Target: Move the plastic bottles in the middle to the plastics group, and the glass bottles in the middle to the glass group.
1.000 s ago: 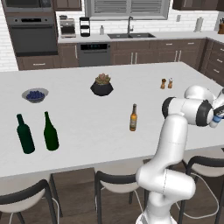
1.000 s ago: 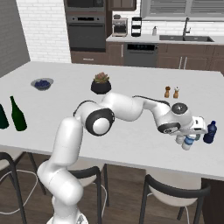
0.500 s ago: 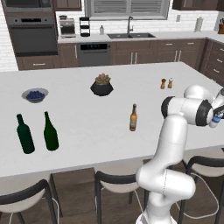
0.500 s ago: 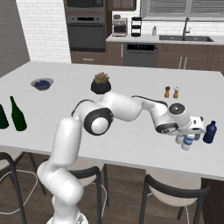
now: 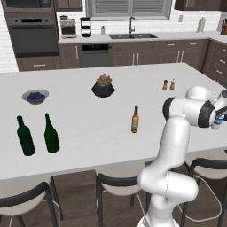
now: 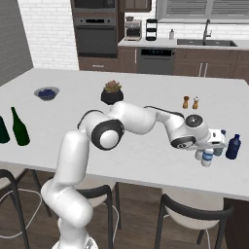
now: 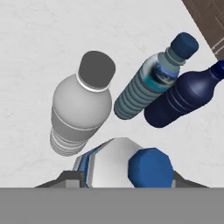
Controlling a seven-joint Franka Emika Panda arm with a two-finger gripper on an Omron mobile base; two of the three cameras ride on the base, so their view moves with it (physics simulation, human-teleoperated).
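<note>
In the hand view my gripper (image 7: 124, 179) is shut on a plastic bottle (image 7: 109, 164) with a blue label and blue cap, one dark fingertip (image 7: 65, 178) on each side of it. Just beyond stands the plain greyish plastic bottle (image 7: 81, 109). Next to it is the plastics group: a blue-tinted bottle (image 7: 146, 89) and a dark blue one (image 7: 183, 98). The gripper (image 6: 210, 147) hangs low over the counter's right end, near the dark blue bottle (image 6: 233, 147). The amber glass bottle (image 5: 135, 119) stands mid-counter. The glass group, two tall green bottles (image 5: 25, 136) (image 5: 51, 133), is at the far left.
A potted plant (image 5: 103, 85) and a bowl of blue fruit (image 5: 35, 96) sit toward the back of the white island counter (image 5: 88, 128). Salt and pepper shakers (image 5: 168, 84) stand behind the arm. Dark stools (image 5: 119, 186) line the near edge.
</note>
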